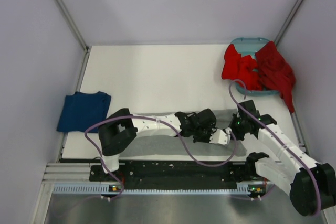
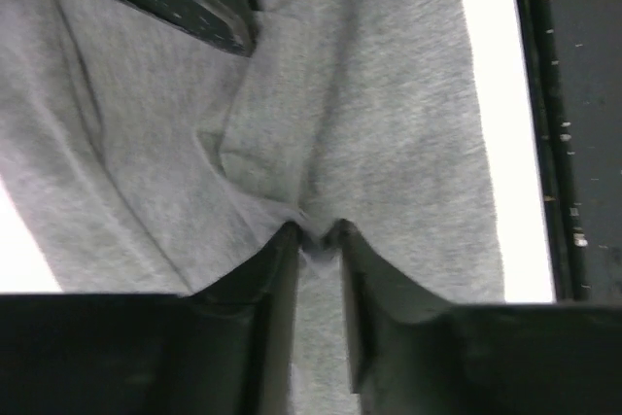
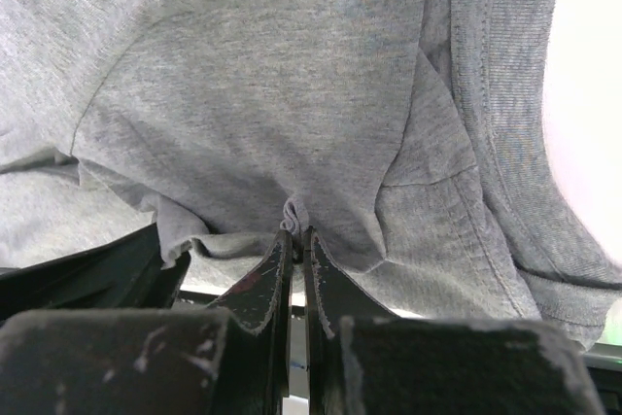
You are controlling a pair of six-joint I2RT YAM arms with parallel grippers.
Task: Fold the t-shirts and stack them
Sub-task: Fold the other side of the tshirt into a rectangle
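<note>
The heather grey t-shirt (image 1: 157,140) lies at the near middle of the table, mostly under both arms. My left gripper (image 1: 202,129) is shut on a pinch of its fabric, shown in the left wrist view (image 2: 316,232), with grey t-shirt cloth (image 2: 389,123) spread around it. My right gripper (image 1: 233,127) is shut on a small fold of the grey t-shirt (image 3: 292,94), shown in the right wrist view (image 3: 296,233). The two grippers are close together. A folded navy t-shirt (image 1: 84,109) lies at the left edge. Two red t-shirts (image 1: 241,66) (image 1: 275,72) hang over the basket.
A teal plastic basket (image 1: 251,42) stands at the back right corner under the red shirts. The white table top (image 1: 157,77) is walled by grey panels on three sides. A black rail (image 1: 173,171) runs along the near edge.
</note>
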